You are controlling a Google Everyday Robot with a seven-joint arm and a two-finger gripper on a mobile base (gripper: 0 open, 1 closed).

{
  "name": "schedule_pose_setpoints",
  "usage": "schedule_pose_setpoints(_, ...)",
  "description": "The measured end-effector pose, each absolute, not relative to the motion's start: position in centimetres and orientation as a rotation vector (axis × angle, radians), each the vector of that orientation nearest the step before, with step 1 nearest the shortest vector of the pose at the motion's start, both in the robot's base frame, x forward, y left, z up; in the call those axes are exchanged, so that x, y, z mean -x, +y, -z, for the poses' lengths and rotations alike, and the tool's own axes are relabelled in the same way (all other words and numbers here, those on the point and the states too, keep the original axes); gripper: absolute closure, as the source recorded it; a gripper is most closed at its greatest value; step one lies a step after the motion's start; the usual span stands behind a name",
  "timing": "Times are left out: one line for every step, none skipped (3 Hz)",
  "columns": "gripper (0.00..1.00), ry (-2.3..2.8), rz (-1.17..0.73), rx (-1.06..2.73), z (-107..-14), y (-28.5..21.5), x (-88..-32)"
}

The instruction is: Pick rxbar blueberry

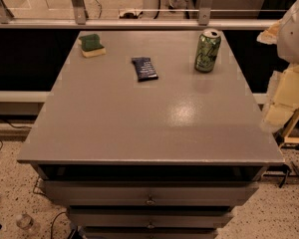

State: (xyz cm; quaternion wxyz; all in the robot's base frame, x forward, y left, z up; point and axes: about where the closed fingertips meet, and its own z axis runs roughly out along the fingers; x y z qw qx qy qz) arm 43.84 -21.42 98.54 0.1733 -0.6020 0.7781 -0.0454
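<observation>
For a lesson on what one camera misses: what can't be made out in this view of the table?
Pincer: only partly in the camera view; its pale fingers show, cut off by the right edge.
rxbar blueberry: wrapper print too small to read.
Green can: back hidden by the can itself.
Lowest drawer: cut off by the bottom edge.

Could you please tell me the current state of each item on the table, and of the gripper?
rxbar blueberry: lying flat mid-table, not gripped.
green can: standing upright, far right of the table.
sponge: lying green side up, far left corner.
gripper: off the table's right edge, well apart from the bar.
</observation>
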Motion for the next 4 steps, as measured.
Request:
schedule_pose_setpoints(0.0,2.207,0.129,1.707,-98.5,-21.4,-43.8)
schedule_pose_setpoints(0.0,2.238,0.146,1.628,-98.0,-20.6,-44.5)
schedule_pose_setpoints(0.0,2.311,0.091,1.374,-95.5,-19.0,-45.3)
schedule_pose_setpoints(0.0,2.339,-0.025,1.131,-92.7,-17.5,-46.2)
